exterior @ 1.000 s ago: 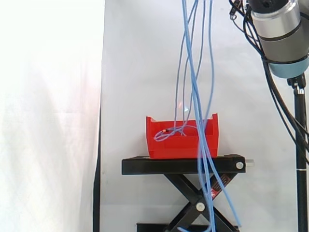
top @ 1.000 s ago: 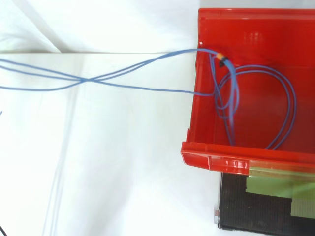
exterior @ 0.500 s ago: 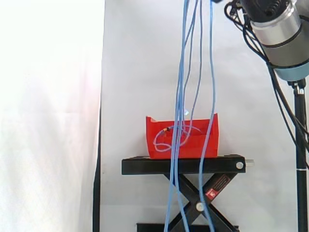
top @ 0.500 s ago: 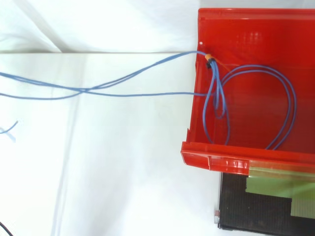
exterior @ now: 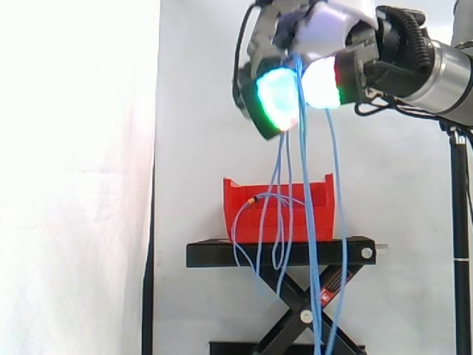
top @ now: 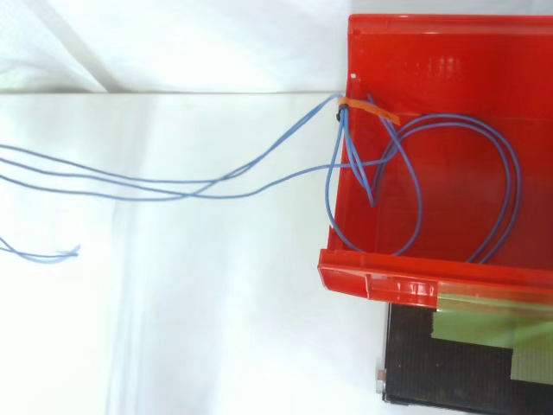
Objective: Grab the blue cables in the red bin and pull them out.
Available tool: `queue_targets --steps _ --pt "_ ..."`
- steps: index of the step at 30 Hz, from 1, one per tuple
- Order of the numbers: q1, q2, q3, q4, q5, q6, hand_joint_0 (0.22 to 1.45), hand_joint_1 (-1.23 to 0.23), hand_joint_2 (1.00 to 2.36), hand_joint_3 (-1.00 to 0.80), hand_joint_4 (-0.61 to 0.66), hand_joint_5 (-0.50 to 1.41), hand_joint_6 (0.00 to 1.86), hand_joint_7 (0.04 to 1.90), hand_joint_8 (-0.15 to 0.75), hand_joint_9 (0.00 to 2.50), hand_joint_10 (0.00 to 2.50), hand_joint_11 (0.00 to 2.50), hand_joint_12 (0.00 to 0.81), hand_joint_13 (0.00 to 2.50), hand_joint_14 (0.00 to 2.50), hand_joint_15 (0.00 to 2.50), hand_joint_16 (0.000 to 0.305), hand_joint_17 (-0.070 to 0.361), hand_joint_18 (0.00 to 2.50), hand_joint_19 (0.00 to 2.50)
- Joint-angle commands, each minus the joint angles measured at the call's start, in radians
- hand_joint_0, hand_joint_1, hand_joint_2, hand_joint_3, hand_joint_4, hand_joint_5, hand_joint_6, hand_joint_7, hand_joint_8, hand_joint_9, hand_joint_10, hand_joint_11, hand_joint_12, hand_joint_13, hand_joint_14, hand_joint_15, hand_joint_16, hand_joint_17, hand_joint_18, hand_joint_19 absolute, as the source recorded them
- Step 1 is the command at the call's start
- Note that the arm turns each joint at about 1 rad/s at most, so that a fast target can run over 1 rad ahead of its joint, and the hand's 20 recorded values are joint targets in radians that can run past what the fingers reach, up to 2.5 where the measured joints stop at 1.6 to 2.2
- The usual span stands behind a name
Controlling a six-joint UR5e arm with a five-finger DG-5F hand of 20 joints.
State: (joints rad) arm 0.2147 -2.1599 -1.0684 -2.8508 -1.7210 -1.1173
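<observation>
high in the upper right of the side view, hand [exterior: 329, 26] coming in from the right edge, fingertips [exterior: 275, 96] pressed together on the blue cables [exterior: 284, 159], pinching the strands between a green and a white glowing pad. below the pinch, hanging loose in front of the red bin [exterior: 251, 222] and black stand [exterior: 222, 254], down to the bottom edge. in the top view, partly looped inside the bin at the right, bound by an orange tie [top: 370, 110] near its upper-left corner, trailing over the left wall toward the left edge of the frame.
</observation>
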Motion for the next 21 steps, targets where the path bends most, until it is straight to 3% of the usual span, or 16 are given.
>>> queue_targets --steps 1,5,14,21 --pt "0.011 0.0 0.001 -0.096 0.178 0.162 0.93 -0.96 1.0 -0.96 0.15 0.75 0.85 0.65 0.249 0.93 1.3 1.46 0.301 1.11 1.06 1.35 0.037 0.084 0.77 1.14" --pt "0.017 0.0 -0.001 -0.134 0.207 0.254 0.93 -0.96 1.0 -0.96 0.14 0.75 0.85 0.65 0.252 0.93 1.3 1.47 0.302 1.11 1.05 1.37 0.037 0.084 0.77 1.14" --pt "0.026 0.0 -0.001 -0.226 0.23 0.317 0.93 -0.96 1.0 -0.95 0.14 0.76 0.85 0.64 0.252 0.93 1.3 1.48 0.303 1.11 1.06 1.36 0.037 0.084 0.76 1.14" --pt "0.04 0.0 -0.001 -0.277 0.277 0.394 0.92 -0.96 1.0 -0.94 0.14 0.76 0.85 0.65 0.251 0.94 1.29 1.47 0.309 1.11 1.06 1.36 0.037 0.083 0.76 1.14"
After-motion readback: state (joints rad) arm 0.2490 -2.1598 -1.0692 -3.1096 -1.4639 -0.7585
